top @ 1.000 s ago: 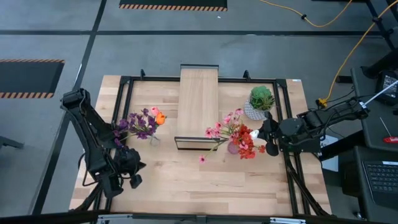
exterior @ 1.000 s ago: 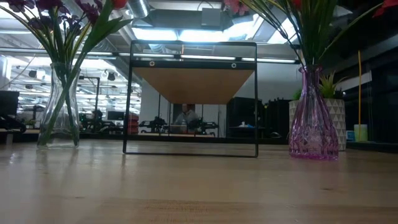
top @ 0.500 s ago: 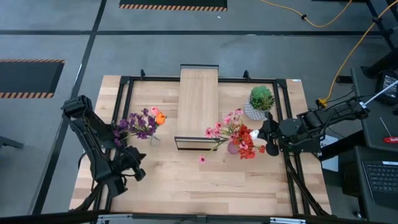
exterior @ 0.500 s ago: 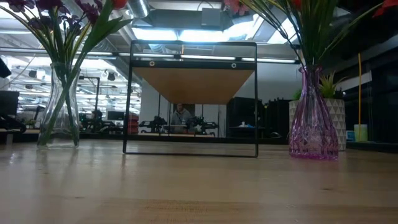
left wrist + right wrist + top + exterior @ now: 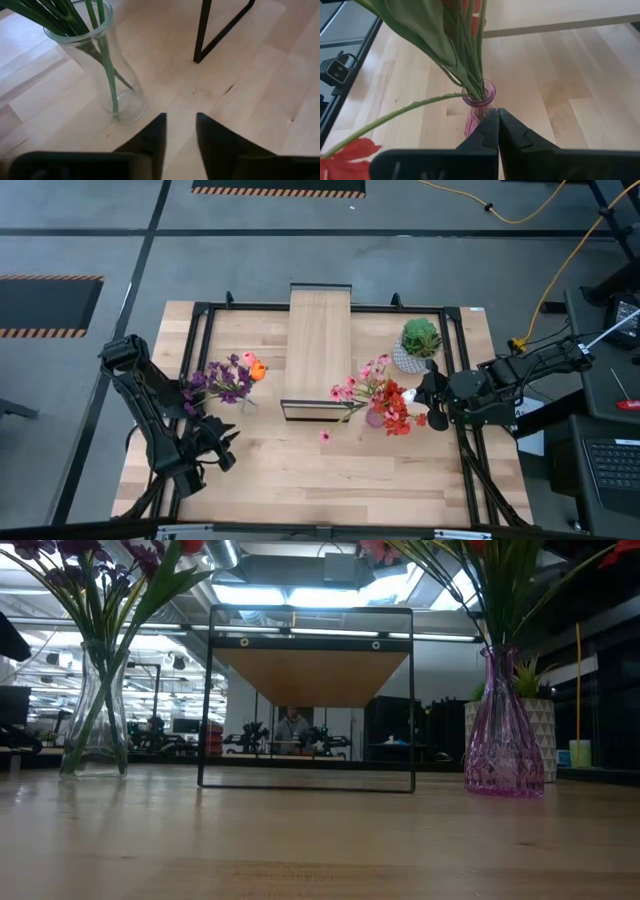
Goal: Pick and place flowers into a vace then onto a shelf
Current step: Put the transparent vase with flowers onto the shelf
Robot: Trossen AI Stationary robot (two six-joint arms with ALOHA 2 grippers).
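The table [image 5: 300, 470] carries the shelf [image 5: 318, 345] down its middle, long axis running front to back, dark-framed hollow end facing the near edge. Both vases stand on the tabletop either side of that end, not on the shelf yet.

Left side: the clear glass vase [image 5: 95, 60] stands upright w/ the purple cluster [image 5: 225, 380] and orange tulip [image 5: 258, 368] already in it, just beside the shelf's near-left corner. The left gripper [image 5: 179, 132] sits low over the table on the near side of that vase. Its fingers are a little apart, nothing between them. From the wrist view the vase is off to one side of the finger line, not straight ahead, and the shelf's dark leg is beyond it. So my guess: the left arm has to swing toward the vase before it can close on the glass body.

Right side: the purple glass vase [image 5: 479, 107] holds the pink blossoms [image 5: 362, 380] and red blooms [image 5: 400, 412], also upright, near the shelf's near-right corner. The right gripper [image 5: 498, 125] is up by the blooms on the outer side, still short of the vase, fingers pressed together, empty, vase dead ahead of the tips.

A potted green plant [image 5: 420, 340] stands behind the purple vase.

Left arm is the nearer one for the clear vase; right for the purple.
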